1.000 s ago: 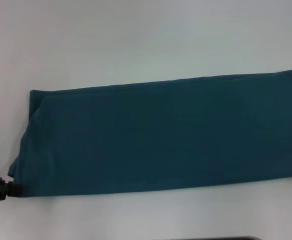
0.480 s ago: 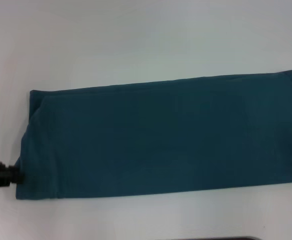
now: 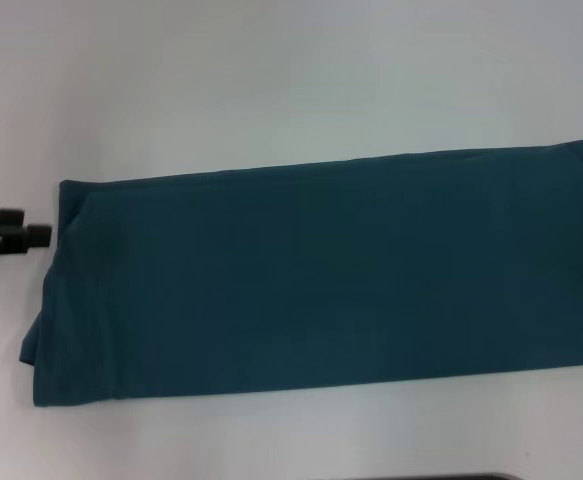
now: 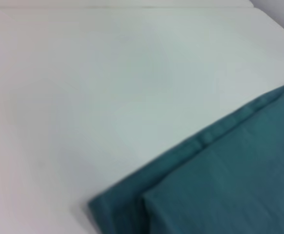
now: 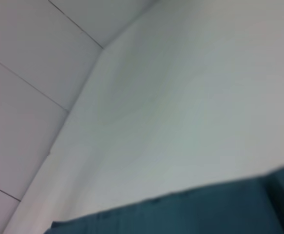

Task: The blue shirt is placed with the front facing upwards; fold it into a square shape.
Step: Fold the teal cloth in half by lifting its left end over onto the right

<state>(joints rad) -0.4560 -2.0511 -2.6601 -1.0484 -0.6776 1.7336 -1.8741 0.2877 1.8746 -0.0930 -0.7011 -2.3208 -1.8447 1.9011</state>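
Shirt: I saw the blue shirt (image 3: 321, 275) lying flat on the white table (image 3: 271, 80), already folded into a long band that ran across my head view from left to right, its right end reaching the edge of the picture.
Shirt face: only plain teal cloth showed on top; I could make out no lettering or label.
Shirt left end: the near left corner (image 3: 36, 370) bulged a little past the rest of the edge, and a fold line ran just inside the far left corner.
Left wrist view: I saw one corner of the blue shirt (image 4: 219, 185) with two stacked layers, the upper one set back slightly from the lower, lying on the bare table (image 4: 83, 87).
Right wrist view: a strip of the blue shirt (image 5: 190, 214) crossed the lower part of the picture, with the table (image 5: 190, 97) beyond it and a tiled surface (image 5: 29, 87) to one side.
Left gripper: the left gripper (image 3: 33, 234) sat at the left edge of my head view, just beside the shirt's left end near its far corner; I could not tell whether it touched the cloth or how its jaws stood.
Right gripper: I could not see it in any view.
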